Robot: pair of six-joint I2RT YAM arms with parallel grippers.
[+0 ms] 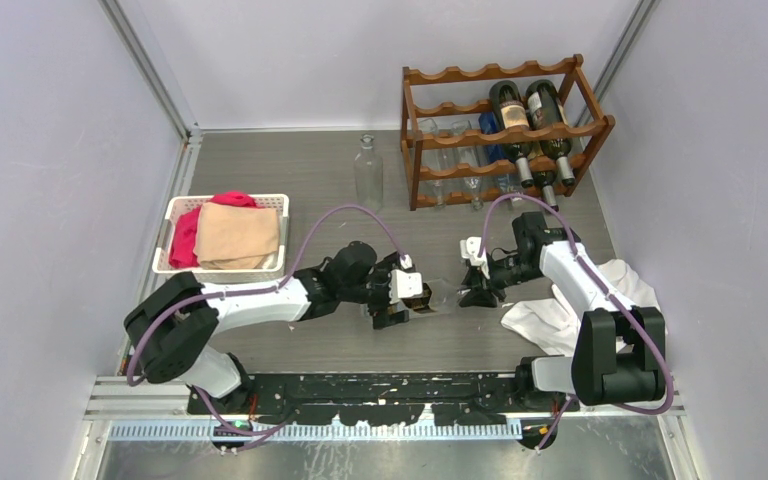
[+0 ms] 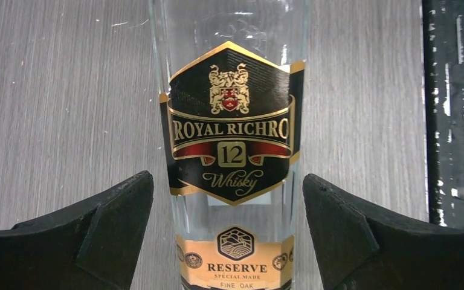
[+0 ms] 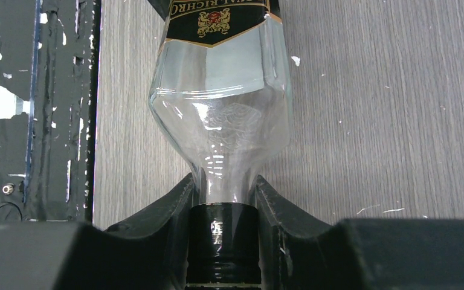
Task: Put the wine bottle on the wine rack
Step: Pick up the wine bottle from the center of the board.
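Item: wine bottle (image 2: pixel 229 60), clear glass, flat-sided, empty where the glass shows.
Upper label (image 2: pixel 229 145): black and gold with a crest, reading "ROYAL RICHRO", "12", "Whisky".
Lower label (image 2: pixel 234 263): cream, with a hexagonal emblem, reading "RESERVE", "SPECIAL MADE", "FINE OAK".
Left gripper (image 2: pixel 228 187): two black fingers (image 2: pixel 112 226) set wide, one just beside each flank of the bottle, level with the bottom of the upper label.
Counter (image 2: pixel 54 109): grey wood grain with small white flecks.
Counter edge: black strip (image 2: pixel 456 109) with chipped paint.
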